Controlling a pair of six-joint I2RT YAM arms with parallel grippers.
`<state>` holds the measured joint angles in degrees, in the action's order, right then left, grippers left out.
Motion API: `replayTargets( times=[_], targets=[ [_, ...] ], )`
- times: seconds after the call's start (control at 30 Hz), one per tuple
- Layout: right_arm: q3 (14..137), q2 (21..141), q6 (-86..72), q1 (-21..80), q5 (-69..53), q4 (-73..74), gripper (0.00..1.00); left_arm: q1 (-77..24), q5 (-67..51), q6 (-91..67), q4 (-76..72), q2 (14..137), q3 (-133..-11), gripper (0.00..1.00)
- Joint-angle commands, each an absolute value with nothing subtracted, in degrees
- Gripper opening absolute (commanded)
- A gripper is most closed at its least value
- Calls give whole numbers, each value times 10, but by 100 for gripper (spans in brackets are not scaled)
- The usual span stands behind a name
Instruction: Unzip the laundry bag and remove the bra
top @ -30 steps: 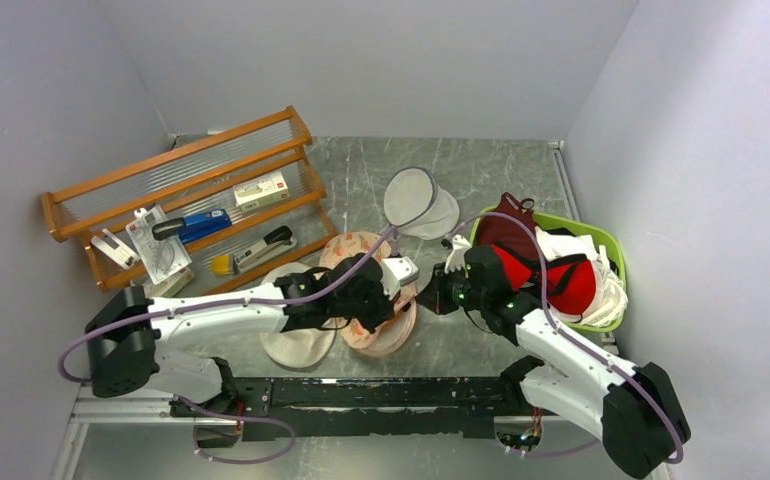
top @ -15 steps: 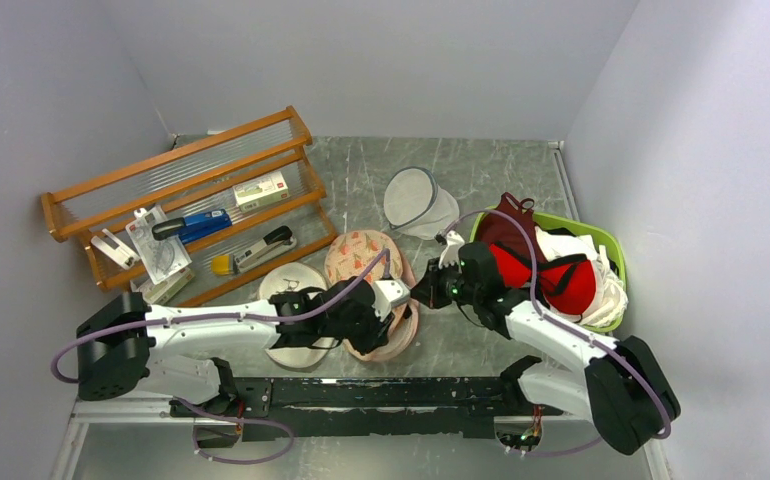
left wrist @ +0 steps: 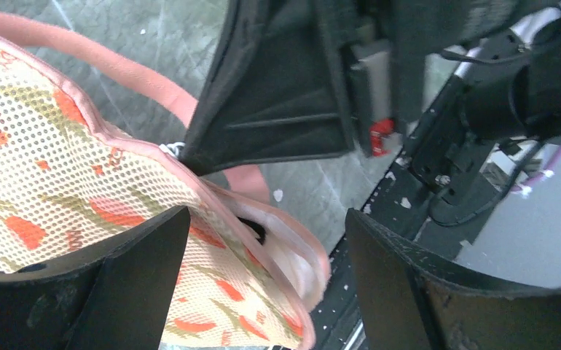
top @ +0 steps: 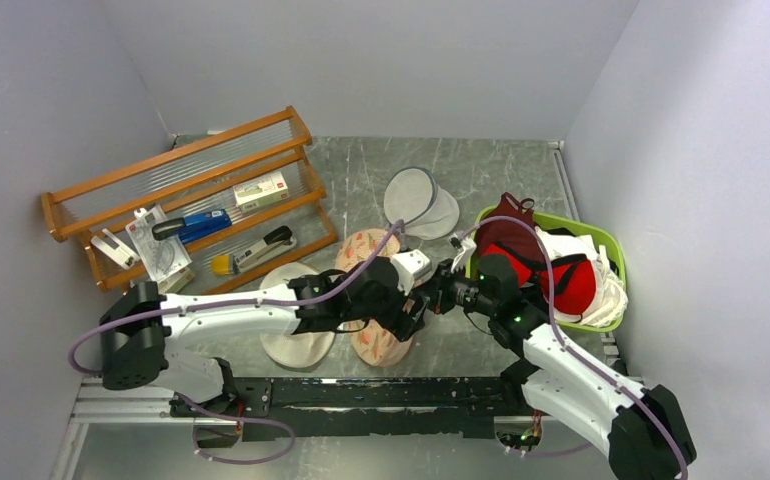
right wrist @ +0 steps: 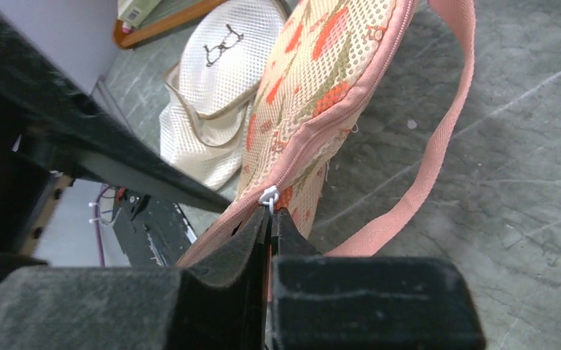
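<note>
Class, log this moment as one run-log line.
left gripper: open, astride laundry bag edge | right gripper: shut on zipper pull | stage: unzipping

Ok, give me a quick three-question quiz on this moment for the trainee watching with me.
1. True or false: the right end effector is shut on the zipper pull of the laundry bag.
2. The left end effector is: A) open, B) shut on the bag, C) out of every view.
3. What colour is the basket holding the red garments?
Key: 1 true; 2 A; 3 green.
</note>
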<state>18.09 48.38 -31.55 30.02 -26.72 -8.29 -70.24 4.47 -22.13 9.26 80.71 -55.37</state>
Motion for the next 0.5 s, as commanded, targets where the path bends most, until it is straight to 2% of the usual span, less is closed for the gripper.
replayTargets(
  times=[0.0,0.2,0.23,0.33,0.47],
  targets=[
    [176,456,-335,301,-283,-79,0,-708,104,-225,112,839,-581,87],
    [168,447,-343,302,-290,-83,0,-709,155,-231,141,861,-590,76],
    [169,448,-343,302,-291,-82,0,-709,158,-231,144,861,-590,71],
    [172,446,-336,302,-276,-68,0,-709,156,-228,148,857,-585,47],
    [172,444,-332,302,-235,-49,0,-709,145,-219,155,835,-564,31]
  ],
)
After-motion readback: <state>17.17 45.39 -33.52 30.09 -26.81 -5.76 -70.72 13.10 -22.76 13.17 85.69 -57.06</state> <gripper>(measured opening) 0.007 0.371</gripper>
